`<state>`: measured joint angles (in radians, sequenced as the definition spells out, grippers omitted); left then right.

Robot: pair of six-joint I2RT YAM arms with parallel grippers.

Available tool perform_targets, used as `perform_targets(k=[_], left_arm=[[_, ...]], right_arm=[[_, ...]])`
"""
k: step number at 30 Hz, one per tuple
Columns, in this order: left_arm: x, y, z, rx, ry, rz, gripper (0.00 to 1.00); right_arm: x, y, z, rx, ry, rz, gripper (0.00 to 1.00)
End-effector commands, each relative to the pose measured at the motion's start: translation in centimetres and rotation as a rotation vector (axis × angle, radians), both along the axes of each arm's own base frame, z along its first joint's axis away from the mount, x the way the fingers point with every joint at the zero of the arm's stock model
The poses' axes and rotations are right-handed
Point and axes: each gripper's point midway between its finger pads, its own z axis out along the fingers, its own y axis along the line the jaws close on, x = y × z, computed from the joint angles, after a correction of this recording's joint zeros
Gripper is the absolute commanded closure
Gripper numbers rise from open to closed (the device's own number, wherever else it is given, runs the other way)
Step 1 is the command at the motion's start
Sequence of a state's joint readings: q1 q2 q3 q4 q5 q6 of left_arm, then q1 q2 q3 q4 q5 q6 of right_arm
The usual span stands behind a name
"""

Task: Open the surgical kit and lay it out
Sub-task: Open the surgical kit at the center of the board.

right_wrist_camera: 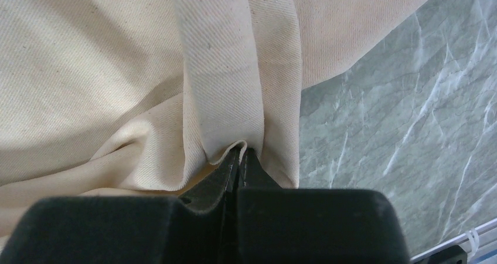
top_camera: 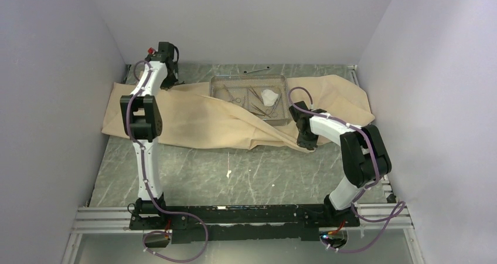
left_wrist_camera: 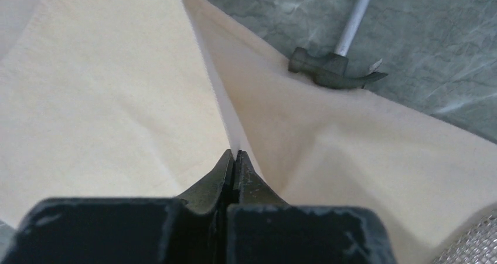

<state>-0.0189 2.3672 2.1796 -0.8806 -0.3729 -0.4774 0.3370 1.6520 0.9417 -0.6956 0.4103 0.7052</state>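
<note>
1. Left gripper [left_wrist_camera: 234, 158] clamped tight on a raised ridge of the tan wrap sheet [top_camera: 193, 117], at ten o'clock on the table [top_camera: 234, 176].
2. Right gripper [right_wrist_camera: 241, 154] likewise pinched closed on a fold at the sheet's near edge, around three o'clock.
3. Wire-mesh tray [top_camera: 248, 77] resting on the sheet at twelve o'clock, holding silver clamps [top_camera: 234, 94] and white gauze [top_camera: 269, 95].
4. Left arm stretched far out; right arm bent sharply at the elbow.
5. Hammer [left_wrist_camera: 328, 70] head at the sheet's edge, one o'clock from the left tips.
6. Grey marbled tabletop, plain pale walls [top_camera: 246, 17] around.

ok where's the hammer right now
The hammer is in the upper right of the left wrist view. It lies on the table at the wrap's edge, beyond the left gripper.
</note>
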Motion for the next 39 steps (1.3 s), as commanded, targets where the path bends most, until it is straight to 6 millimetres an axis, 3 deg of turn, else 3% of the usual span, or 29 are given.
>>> perform_targets(k=[1, 6, 9, 14, 17, 21, 24, 29, 34, 39], left_arm=[[-1.1, 0.9, 3.7, 0.0, -0.047, 0.01, 1.0], [-5.9, 3.6, 3.6, 0.031, 0.032, 0.097, 1.0], [-9.5, 4.6, 3.6, 0.008, 0.055, 0.157, 1.0], [-16.0, 5.9, 3.4, 0.007, 0.089, 0.277, 1.0], [-20.3, 6.4, 3.3, 0.028, 0.109, 0.363, 1.0], [-24.5, 6.7, 3.2, 0.034, 0.111, 0.45, 1.0], [-26.2, 6.5, 3.1, 0.029, 0.094, 0.481, 1.0], [-28.1, 6.6, 2.6, 0.024, 0.102, 0.517, 1.0], [-28.7, 6.5, 2.2, 0.016, 0.118, 0.53, 1.0], [-29.0, 6.5, 1.9, 0.013, 0.13, 0.536, 1.0]], right_arm=[[0.3, -0.2, 0.1, 0.001, 0.007, -0.032, 1.0], [0.2, -0.9, 0.4, 0.01, 0.003, -0.062, 1.0], [0.6, -1.4, 0.1, 0.03, -0.009, -0.063, 0.94], [3.1, -2.4, 1.3, 0.079, -0.055, -0.081, 0.7], [5.2, -3.6, 3.3, 0.089, -0.091, -0.115, 0.51], [8.8, -6.0, 6.2, 0.043, -0.153, -0.152, 0.28], [12.0, -7.2, 7.4, 0.016, -0.209, -0.132, 0.21], [17.8, -7.9, 8.8, -0.019, -0.289, -0.089, 0.18], [22.3, -6.7, 8.4, 0.022, -0.324, 0.0, 0.19], [24.7, -5.1, 9.5, 0.087, -0.39, 0.088, 0.22]])
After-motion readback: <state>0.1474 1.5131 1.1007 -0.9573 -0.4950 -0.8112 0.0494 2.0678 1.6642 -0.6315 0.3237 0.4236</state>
